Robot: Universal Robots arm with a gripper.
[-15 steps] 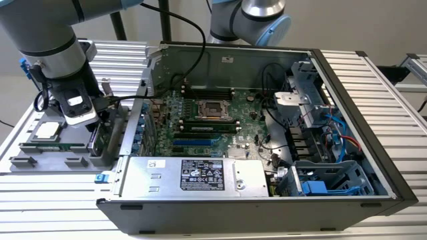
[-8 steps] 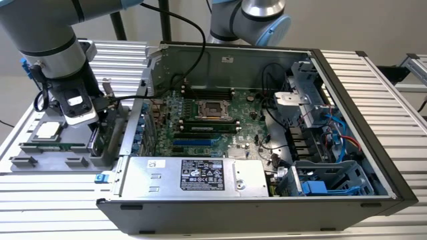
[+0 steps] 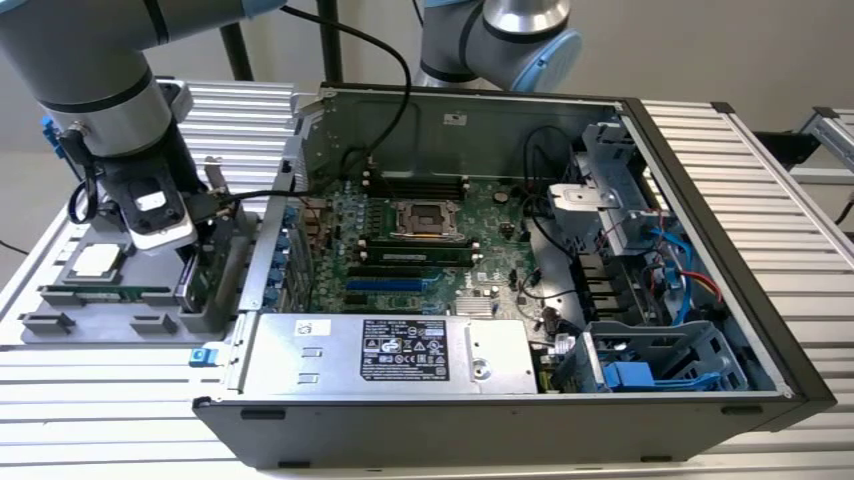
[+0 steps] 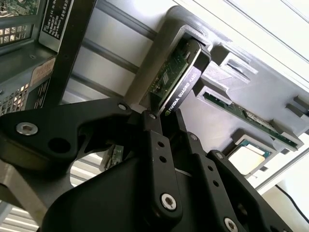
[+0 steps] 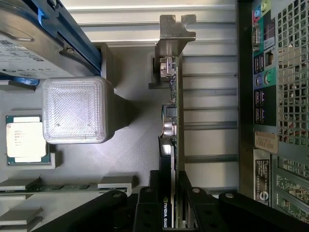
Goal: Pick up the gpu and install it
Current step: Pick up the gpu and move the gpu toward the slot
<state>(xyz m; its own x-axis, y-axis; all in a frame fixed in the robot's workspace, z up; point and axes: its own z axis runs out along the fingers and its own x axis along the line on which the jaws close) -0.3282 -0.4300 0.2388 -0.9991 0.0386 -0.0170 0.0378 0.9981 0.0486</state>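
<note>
Two black fingers (image 5: 149, 208) of the gripper (image 5: 170, 193) sit against opposite faces of the gpu (image 5: 171, 116), one on the black cooler side and one on the green board side. They look pressed onto it, pinching the card near the middle instead of standing spread. The first wrist view shows the card edge-on, running straight away from the gripper, with its silver bracket (image 5: 175, 34) at the far end.

In the exterior view the gpu stands on its long edge in a slot of the grey parts tray (image 3: 80, 325). It is directly beneath the arm's wrist, and its seat in the holder suggests it has not been lifted. Its long axis runs roughly from 12 o'clock to 6 o'clock in that view, parallel to the nearest wall of the computer case (image 3: 747, 200), with the bracket at the 12 o'clock end.

The tray lies at 9 o'clock from the open case. The motherboard (image 3: 427, 240) and its blue expansion slots (image 3: 380, 285) lie at about 3 o'clock from the card, across the case wall.

A processor chip (image 5: 26, 140) and a hard drive (image 5: 29, 43) also rest on the tray, apart from the card. A memory stick (image 4: 251, 118) lies in its own slot just beside.
</note>
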